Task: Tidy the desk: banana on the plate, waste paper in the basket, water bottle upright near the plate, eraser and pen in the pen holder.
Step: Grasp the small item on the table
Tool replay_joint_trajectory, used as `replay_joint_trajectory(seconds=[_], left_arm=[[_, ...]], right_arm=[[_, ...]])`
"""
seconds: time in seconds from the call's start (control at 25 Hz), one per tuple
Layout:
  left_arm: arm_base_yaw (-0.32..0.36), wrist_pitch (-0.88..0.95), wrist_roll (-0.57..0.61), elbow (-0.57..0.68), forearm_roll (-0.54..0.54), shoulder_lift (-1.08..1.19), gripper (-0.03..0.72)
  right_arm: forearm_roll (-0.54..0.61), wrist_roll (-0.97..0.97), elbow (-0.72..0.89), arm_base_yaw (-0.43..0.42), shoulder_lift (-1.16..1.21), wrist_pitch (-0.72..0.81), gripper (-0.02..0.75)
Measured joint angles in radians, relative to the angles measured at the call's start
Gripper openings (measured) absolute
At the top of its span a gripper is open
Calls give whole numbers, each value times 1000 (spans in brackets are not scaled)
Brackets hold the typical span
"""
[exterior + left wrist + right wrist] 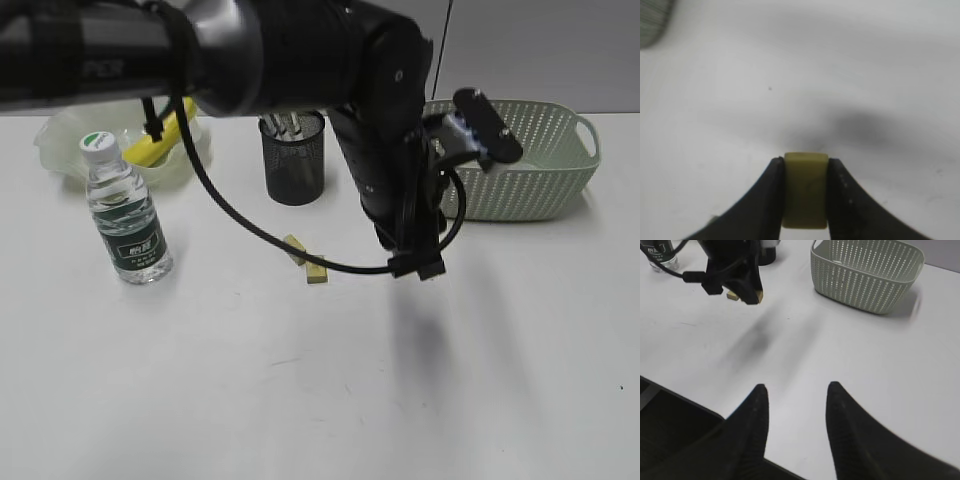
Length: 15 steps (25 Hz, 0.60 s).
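Observation:
My left gripper (pixel 424 266) reaches over the middle of the desk (pixel 300 400) and is shut on a yellowish-green eraser (pixel 805 190), held above the bare top. It also shows in the right wrist view (pixel 752 292). Two more yellowish blocks lie on the desk in front of the pen holder (pixel 294 158), which has something pale standing in it. The banana (pixel 160 140) lies in the plate (pixel 60 150). The water bottle (pixel 128 215) stands upright beside the plate. The basket (pixel 520 160) is at the back right. The waste paper is not visible. My right gripper (pixel 796 390) is open and empty.
The left arm and its cable loop (pixel 260 245) hang over the desk between the pen holder and the basket. The desk's front edge (pixel 685 395) runs just under my right gripper.

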Motion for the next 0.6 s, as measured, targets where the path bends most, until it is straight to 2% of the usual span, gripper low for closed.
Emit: replay_joint_trajectory(seconds=[0.16, 0.32, 0.48, 0.6], left_arm=[[9, -46, -76, -20, 156, -64, 185], [65, -151, -164, -20, 241, -91, 185], [159, -227, -257, -20, 225, -93, 185], [243, -296, -275, -20, 105, -93, 185]], right_arm=[[0, 0, 0, 0, 0, 0, 318], [0, 0, 0, 0, 0, 0, 316], [0, 0, 0, 0, 0, 0, 316], [0, 0, 0, 0, 0, 0, 315]])
